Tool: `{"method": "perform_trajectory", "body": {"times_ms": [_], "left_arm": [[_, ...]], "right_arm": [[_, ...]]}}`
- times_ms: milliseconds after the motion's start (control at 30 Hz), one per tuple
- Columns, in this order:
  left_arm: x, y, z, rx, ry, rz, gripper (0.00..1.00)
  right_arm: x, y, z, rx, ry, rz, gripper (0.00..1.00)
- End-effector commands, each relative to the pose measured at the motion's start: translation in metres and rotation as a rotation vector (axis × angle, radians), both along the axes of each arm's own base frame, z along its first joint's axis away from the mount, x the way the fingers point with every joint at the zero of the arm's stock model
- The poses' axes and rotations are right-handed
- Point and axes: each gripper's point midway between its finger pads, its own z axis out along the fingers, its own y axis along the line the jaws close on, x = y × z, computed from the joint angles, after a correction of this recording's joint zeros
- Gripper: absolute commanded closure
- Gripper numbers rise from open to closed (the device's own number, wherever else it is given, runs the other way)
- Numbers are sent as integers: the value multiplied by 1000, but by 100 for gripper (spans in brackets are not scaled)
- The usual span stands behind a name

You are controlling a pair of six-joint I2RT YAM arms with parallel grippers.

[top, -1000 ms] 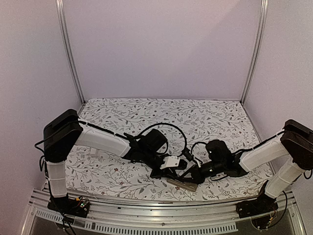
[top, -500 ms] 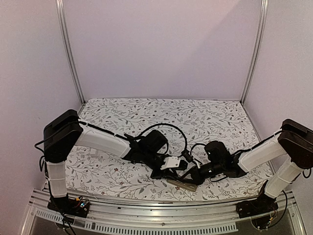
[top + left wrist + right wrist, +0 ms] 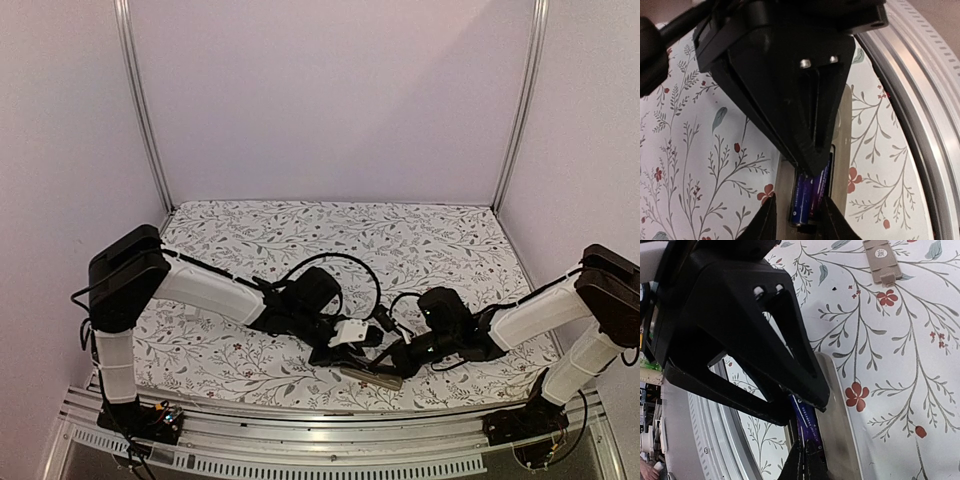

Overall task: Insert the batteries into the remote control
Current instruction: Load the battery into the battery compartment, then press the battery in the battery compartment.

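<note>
The beige remote (image 3: pixel 372 376) lies back up near the table's front edge, its battery bay uncovered. Two dark blue-purple batteries (image 3: pixel 802 200) lie side by side in the bay (image 3: pixel 807 422). My left gripper (image 3: pixel 800 198) hangs right over them, open, one finger on each side of the pair. The right gripper (image 3: pixel 804 442) is shut, its joined tips resting on the batteries from the opposite side. In the top view, the left gripper (image 3: pixel 345 350) and the right gripper (image 3: pixel 396 362) meet over the remote and hide the bay.
The beige battery cover (image 3: pixel 881 260) lies loose on the flowered cloth beyond the remote. The table's metal front rail (image 3: pixel 920 115) runs close beside the remote. Black cables (image 3: pixel 340 262) loop behind the left wrist.
The left gripper's fingers have spread apart a little around the batteries. Both arms have stayed almost where they were.
</note>
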Motion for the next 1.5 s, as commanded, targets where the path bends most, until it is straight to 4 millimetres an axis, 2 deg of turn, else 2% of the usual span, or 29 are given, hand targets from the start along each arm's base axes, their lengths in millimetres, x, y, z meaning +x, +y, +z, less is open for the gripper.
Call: {"method": "perform_trajectory", "body": {"times_ms": [0,133,433,500,667,867,933,1000,1033,1100,1233,1333,1467], "left_arm": [[-21,19,-12,54,65,-19,69],[-20,17,5,-10,81,-23,65],[-21,15,18,-44,107,-27,61],[-16,10,26,-85,86,-24,60],[-7,9,33,-108,80,5,55],[-6,19,49,-116,91,28,54],[-6,31,49,-81,92,57,57],[-6,46,43,-44,86,85,68],[-5,52,38,-25,74,99,74],[-3,58,27,12,48,117,78],[-1,48,28,-10,68,113,81],[0,42,23,-2,44,109,83],[3,38,19,3,20,108,85]], "right_arm": [[3,-3,1,-33,-17,-10,97],[4,-4,3,-35,-25,-11,97],[4,-1,7,-33,-31,2,96],[5,0,10,-29,-38,4,96],[8,3,17,-21,-56,9,96],[9,4,23,-14,-63,8,94],[10,5,27,-7,-70,7,93],[12,4,33,-3,-81,-3,91],[13,4,34,-6,-80,-14,89],[18,1,35,-28,-75,-54,83],[28,-15,33,-121,-3,-200,71],[26,-35,20,-240,103,-317,64],[17,-59,15,-319,197,-432,62]]}}
